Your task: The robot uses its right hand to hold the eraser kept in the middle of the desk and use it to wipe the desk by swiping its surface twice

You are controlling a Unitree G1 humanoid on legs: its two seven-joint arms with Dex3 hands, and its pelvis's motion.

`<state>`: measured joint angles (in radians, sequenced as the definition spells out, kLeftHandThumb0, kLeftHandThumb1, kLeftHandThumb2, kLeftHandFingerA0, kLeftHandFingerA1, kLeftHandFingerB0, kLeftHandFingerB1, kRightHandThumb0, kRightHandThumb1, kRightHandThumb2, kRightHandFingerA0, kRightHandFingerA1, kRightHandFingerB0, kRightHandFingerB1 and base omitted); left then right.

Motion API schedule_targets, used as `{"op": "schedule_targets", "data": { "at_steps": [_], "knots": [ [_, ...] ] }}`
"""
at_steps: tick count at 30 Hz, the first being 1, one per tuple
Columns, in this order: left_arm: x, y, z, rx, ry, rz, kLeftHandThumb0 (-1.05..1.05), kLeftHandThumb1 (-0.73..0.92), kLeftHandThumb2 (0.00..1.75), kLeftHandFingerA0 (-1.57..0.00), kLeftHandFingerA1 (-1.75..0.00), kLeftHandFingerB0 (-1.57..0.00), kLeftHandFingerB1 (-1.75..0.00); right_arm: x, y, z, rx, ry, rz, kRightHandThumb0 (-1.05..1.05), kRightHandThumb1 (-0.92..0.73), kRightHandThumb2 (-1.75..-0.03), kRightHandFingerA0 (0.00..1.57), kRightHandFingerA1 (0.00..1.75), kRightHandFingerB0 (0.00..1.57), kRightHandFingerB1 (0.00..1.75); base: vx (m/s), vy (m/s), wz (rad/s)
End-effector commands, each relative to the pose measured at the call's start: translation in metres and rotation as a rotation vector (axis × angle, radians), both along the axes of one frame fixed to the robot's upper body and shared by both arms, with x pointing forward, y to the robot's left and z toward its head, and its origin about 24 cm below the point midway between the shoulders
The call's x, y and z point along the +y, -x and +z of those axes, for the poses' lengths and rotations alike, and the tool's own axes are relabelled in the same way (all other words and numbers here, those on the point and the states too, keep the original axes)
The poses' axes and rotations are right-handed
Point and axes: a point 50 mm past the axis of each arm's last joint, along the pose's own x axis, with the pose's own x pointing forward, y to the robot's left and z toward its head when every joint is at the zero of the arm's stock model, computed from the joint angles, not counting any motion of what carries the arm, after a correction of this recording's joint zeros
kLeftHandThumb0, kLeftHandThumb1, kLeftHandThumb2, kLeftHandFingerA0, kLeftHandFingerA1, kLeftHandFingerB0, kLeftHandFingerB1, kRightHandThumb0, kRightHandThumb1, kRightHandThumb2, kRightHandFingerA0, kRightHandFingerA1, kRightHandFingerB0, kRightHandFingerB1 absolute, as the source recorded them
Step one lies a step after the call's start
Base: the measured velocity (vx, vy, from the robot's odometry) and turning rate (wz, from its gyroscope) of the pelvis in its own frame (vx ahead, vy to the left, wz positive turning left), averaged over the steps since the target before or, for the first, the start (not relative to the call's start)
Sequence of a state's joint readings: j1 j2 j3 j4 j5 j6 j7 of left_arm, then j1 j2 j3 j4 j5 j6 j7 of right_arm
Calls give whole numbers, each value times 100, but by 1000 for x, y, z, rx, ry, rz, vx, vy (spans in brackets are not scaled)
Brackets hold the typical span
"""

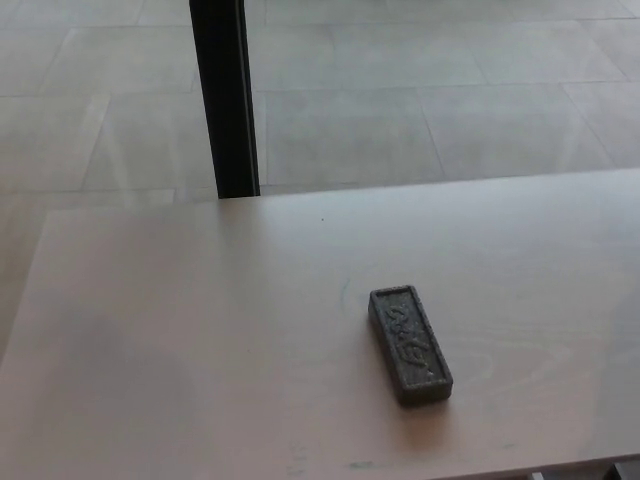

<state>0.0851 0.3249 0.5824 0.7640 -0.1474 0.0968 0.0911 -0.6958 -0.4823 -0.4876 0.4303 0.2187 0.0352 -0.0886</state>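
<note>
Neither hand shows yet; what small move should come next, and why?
Probably bring the right hand in from the right, over the eraser. It lies flat and untouched on the desk, long axis running away from the robot, so nothing can be wiped until it is grasped.

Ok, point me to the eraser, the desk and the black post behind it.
eraser [410,344], head view, middle of its top face.
desk [180,330], head view, bare surface left of centre.
black post [225,95], head view, mid-height.
</note>
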Motion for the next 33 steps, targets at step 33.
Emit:
{"op": "schedule_targets", "data": {
  "at_steps": [33],
  "knots": [
    [-5,14,-7,30,29,32,-33,61,65,-64,-97,-53,-74,245,-28,-155,508,273,772,-20,-41,-134,96,175,79,170,-1,0,0]
  ]
}}
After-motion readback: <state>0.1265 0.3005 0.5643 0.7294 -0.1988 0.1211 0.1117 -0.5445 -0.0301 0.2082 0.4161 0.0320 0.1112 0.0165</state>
